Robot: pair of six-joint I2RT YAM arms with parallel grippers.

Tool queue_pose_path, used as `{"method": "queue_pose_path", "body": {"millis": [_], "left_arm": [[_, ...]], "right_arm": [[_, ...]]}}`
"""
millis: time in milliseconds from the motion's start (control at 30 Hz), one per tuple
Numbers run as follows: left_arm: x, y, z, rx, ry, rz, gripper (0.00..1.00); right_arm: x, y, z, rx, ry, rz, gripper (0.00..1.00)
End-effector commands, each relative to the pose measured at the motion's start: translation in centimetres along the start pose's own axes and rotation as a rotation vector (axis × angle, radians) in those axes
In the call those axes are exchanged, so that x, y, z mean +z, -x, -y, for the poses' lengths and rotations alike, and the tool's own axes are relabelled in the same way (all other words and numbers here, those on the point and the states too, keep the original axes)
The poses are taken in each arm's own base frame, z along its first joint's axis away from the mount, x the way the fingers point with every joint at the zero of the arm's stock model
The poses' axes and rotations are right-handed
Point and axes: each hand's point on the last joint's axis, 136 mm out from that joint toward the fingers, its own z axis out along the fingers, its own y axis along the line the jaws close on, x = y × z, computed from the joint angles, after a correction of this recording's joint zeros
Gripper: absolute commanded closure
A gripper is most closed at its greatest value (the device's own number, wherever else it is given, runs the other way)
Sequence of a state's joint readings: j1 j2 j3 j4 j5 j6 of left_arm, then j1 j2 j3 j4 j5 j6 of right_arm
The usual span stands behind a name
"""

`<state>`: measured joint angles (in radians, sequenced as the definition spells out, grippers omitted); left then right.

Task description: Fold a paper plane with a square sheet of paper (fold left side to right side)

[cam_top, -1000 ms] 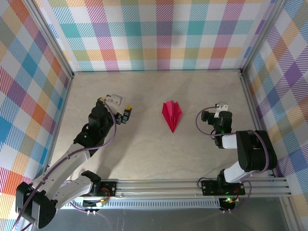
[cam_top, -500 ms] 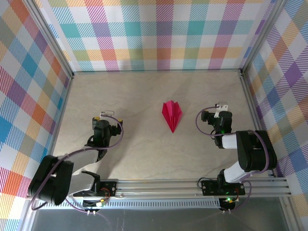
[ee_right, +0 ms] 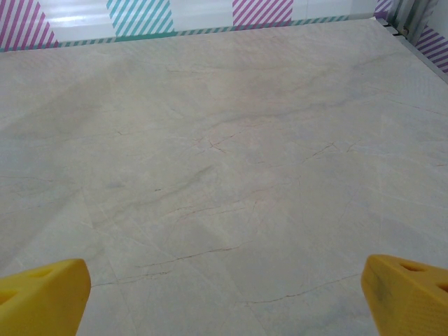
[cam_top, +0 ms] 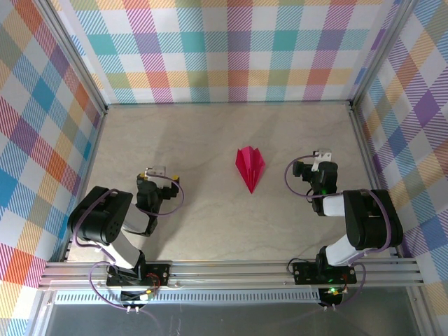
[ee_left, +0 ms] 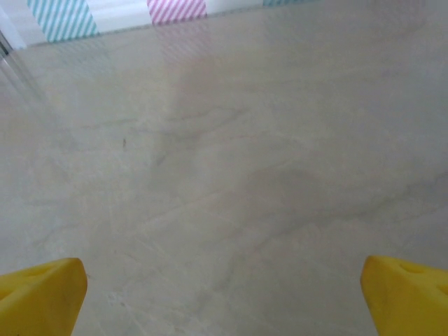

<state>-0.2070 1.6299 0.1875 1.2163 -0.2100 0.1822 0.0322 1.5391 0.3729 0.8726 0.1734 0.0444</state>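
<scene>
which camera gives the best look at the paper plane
Top external: the paper plane lies whole and unobstructed on the table, its point toward the arms. Both wrist views face bare table past their yellow fingertips.

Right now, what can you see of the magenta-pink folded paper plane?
The magenta-pink folded paper plane is a small narrow dart, creased down its middle. It lies on the pale marbled table, point toward the near edge, wider notched end toward the far edge, touched by nothing else.

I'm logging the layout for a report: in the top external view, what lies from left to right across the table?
left arm → paper plane → right arm
</scene>
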Motion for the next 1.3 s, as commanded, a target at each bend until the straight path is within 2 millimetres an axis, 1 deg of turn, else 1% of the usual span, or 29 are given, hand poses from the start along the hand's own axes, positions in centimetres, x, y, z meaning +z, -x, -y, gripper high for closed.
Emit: {"method": "queue_pose_path", "body": {"millis": [0, 67, 200, 267, 1267], "left_arm": [[0.3, 3.1, -0.6, -0.058, 0.014, 0.110, 0.00], [1.0, 3.0, -1.6, -0.088, 0.056, 0.073, 0.00], [3.6, 2.2, -4.2, -0.200, 0.111, -0.080, 0.00], [3.4, 2.3, -4.6, -0.223, 0.099, -0.057, 0.00], [3.4, 2.2, -4.4, -0.221, 0.093, -0.059, 0.00]], "right_arm": [[0.1, 0.8, -0.1, 0.015, 0.009, 0.021, 0.01], [0.1, 0.9, -0.1, 0.015, 0.008, 0.021, 0.01], [0.1, 1.0, -0.1, 0.016, 0.009, 0.023, 0.01], [0.1, 0.9, -0.1, 0.014, 0.010, 0.023, 0.01], [0.1, 0.9, -0.1, 0.013, 0.010, 0.022, 0.01]]}}
